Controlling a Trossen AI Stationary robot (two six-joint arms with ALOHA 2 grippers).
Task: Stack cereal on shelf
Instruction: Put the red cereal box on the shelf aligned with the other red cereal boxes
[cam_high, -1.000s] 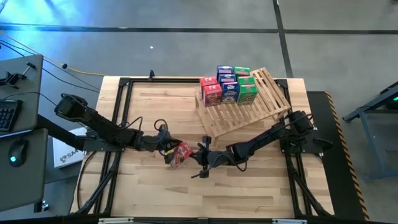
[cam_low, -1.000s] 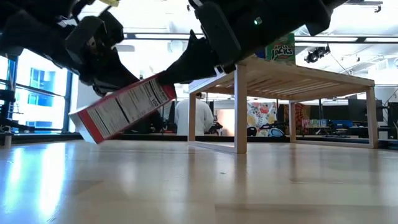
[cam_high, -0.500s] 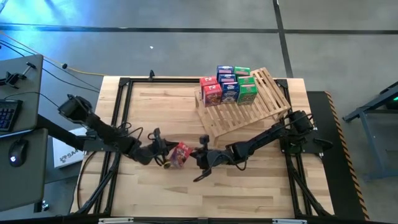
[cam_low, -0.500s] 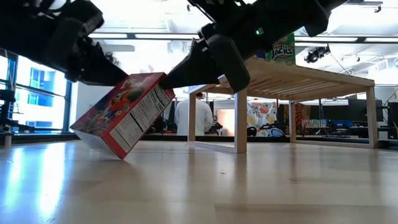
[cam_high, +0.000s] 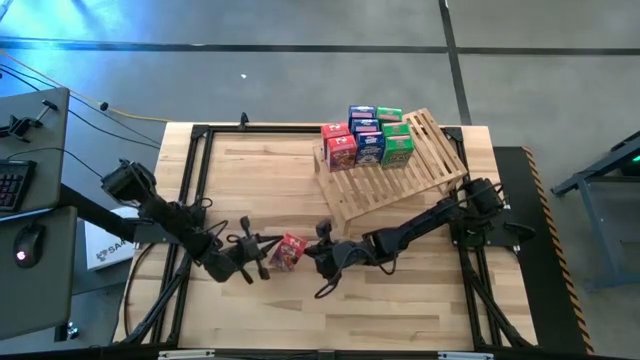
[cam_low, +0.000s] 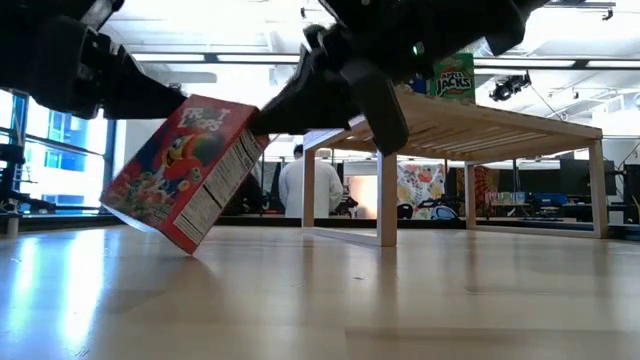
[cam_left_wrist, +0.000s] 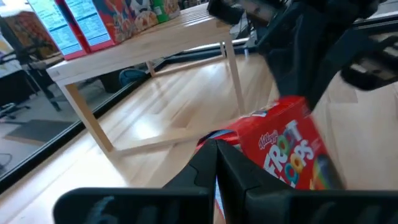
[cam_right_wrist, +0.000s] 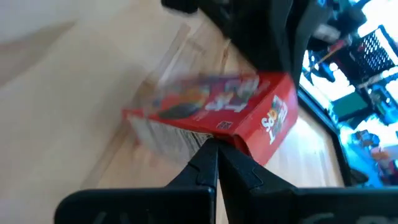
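Note:
A red Froot Loops cereal box (cam_high: 288, 250) stands tilted on the table between my two grippers, resting on its lower edge (cam_low: 186, 246). My left gripper (cam_high: 262, 254) is shut just left of the box, which shows at the lower right of its wrist view (cam_left_wrist: 292, 149). My right gripper (cam_high: 316, 254) is shut against the box's right side. The slatted wooden shelf (cam_high: 400, 180) stands at the far right. Several red, blue and green cereal boxes (cam_high: 366, 140) rest on its upper end. My left gripper's shut fingertips (cam_left_wrist: 216, 149) point at the box's front from the table's left; I cannot tell whether they touch it. My right gripper presses its shut fingertips (cam_right_wrist: 212, 149) against the box's narrow printed side (cam_right_wrist: 186, 134), near its top end. It comes about level from the table's right. The box leans away, its lower edge on the table.
The shelf's legs (cam_low: 386, 180) stand just behind the right gripper in the low view. Bare tabletop (cam_high: 400, 310) lies toward the near edge. A person (cam_low: 300, 190) stands in the room beyond the table.
The box was lifted and lay nearly flat. It has come down onto its lower edge, tipped more upright and turned its printed front toward the near side. My left gripper has drawn back toward the table's left and near edges. My right gripper has stayed against the box.

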